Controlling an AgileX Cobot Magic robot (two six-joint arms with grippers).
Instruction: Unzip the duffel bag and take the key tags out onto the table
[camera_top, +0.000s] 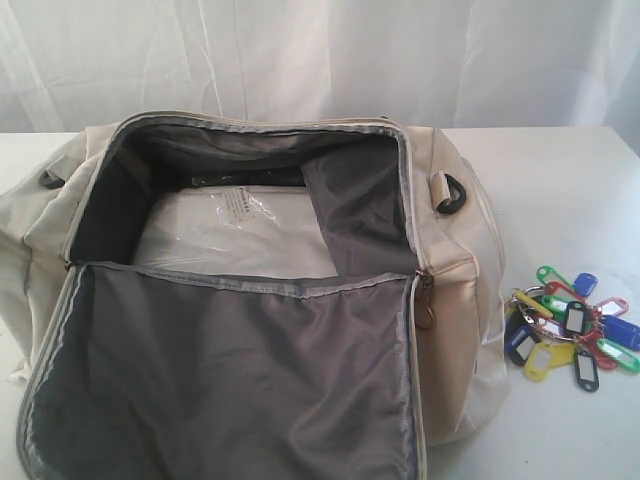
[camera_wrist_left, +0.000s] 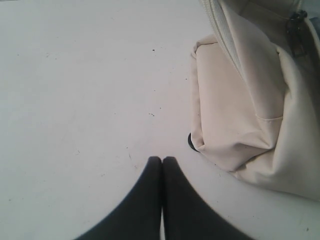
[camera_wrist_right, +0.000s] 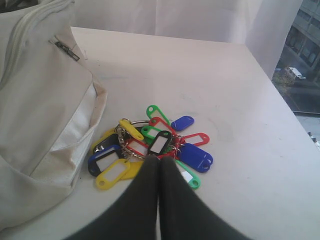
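Note:
The cream duffel bag (camera_top: 455, 300) lies unzipped on the white table (camera_top: 560, 180), its grey-lined flap (camera_top: 230, 380) folded toward the front. A clear plastic packet (camera_top: 240, 235) rests inside. The bunch of coloured key tags (camera_top: 570, 325) lies on the table just right of the bag. In the right wrist view my right gripper (camera_wrist_right: 160, 161) is shut, empty, its tips in front of the key tags (camera_wrist_right: 150, 147), beside the bag's end (camera_wrist_right: 45, 115). My left gripper (camera_wrist_left: 162, 159) is shut, empty, over bare table (camera_wrist_left: 75, 90) near a bag corner (camera_wrist_left: 240, 125). Neither gripper shows in the exterior view.
A white curtain (camera_top: 320, 60) hangs behind the table. Dark strap rings sit at the bag's ends (camera_top: 450, 193). The table's right edge (camera_wrist_right: 295, 120) runs close to the key tags, with a window view beyond.

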